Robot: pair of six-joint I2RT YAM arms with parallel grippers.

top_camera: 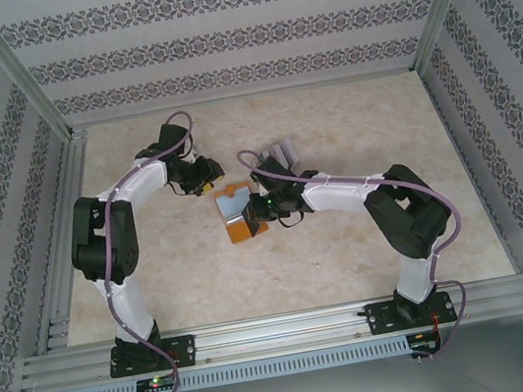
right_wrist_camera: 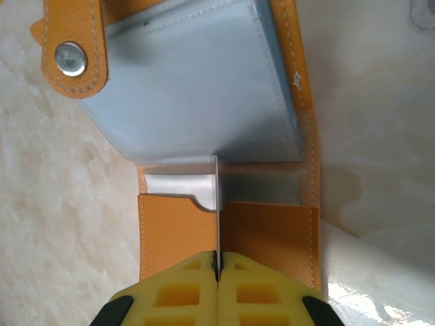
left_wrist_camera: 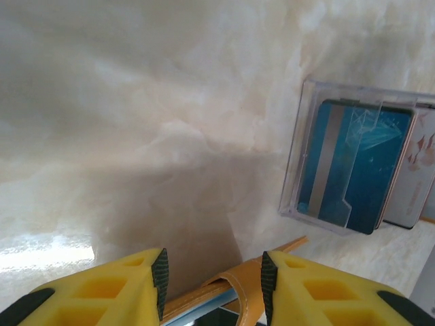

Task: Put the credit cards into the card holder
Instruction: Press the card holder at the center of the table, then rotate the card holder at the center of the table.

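The orange card holder point(right_wrist_camera: 268, 238) lies open on the table under my right gripper point(right_wrist_camera: 217, 257), its pale blue pockets point(right_wrist_camera: 190, 88) raised behind. That gripper is shut on a thin grey-white credit card point(right_wrist_camera: 217, 204), seen edge-on with its far end at the slot of the orange pocket. In the top view the card holder point(top_camera: 235, 215) sits between both grippers, the right gripper point(top_camera: 265, 205) at its right side. My left gripper point(left_wrist_camera: 214, 261) hangs over the holder's top edge with its jaws apart. The orange snap strap point(left_wrist_camera: 248, 292) curls between them against the right pad. Other credit cards point(left_wrist_camera: 353, 166), blue and pinkish, lie beyond.
The spare cards sit in a clear plastic tray point(left_wrist_camera: 299, 156), which lies on the marble-patterned table behind the right gripper point(top_camera: 275, 157). Patterned walls and metal frame posts point(top_camera: 18, 70) enclose the table. Bare tabletop point(top_camera: 377, 108) stretches to the right and back.
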